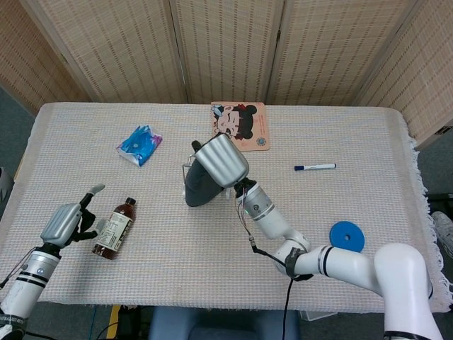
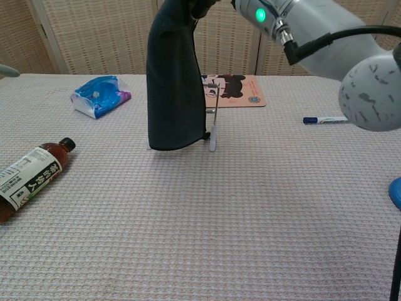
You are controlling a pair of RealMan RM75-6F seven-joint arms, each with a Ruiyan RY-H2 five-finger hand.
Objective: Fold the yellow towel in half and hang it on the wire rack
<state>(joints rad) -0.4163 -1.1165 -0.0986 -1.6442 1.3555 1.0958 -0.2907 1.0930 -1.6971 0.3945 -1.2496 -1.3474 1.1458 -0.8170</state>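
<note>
The right hand [image 1: 221,160] holds the top of the towel [image 2: 174,88], which looks dark grey here. The towel hangs straight down in front of the wire rack [image 2: 212,128] and hides most of it. A cartoon mat [image 1: 240,126] lies just behind the rack, and a blue packet [image 1: 139,144] lies off to one side. A marker [image 1: 315,167] and a blue disc [image 1: 347,236] lie further out. The left hand [image 1: 67,222] holds nothing, fingers apart, beside a brown bottle [image 1: 115,227].
</note>
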